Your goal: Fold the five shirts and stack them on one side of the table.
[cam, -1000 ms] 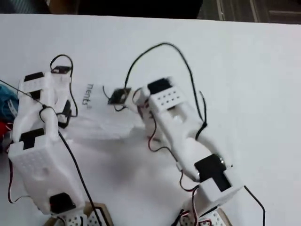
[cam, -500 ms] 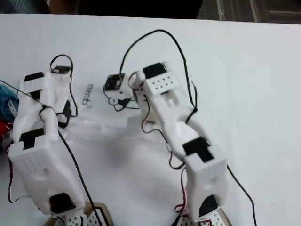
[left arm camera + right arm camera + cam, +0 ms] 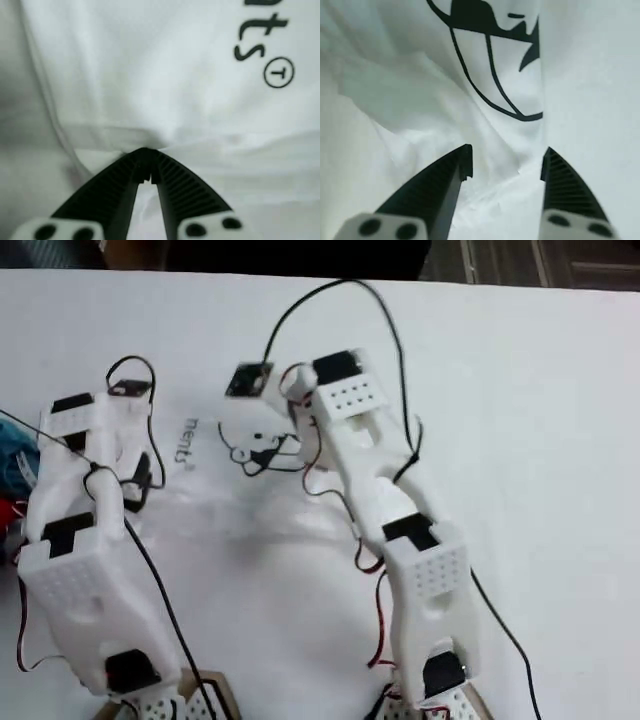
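One white shirt (image 3: 235, 510) lies rumpled on the table (image 3: 520, 390), barely folded, so most of the job looks undone. Left gripper (image 3: 145, 170) pinches its cloth, jaws closed, near the black lettering; right gripper (image 3: 505, 167) hangs just beside the black drawing, jaws spread wide, holding nothing.

White table (image 3: 560, 390); dark room (image 3: 300, 255) behind

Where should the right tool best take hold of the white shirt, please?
Probably the raised crease in the white shirt beside the black drawing, taken from straight above. The cloth lies mostly flat elsewhere, and the open right tool straddles that crease, while the left tool pinches another fold.
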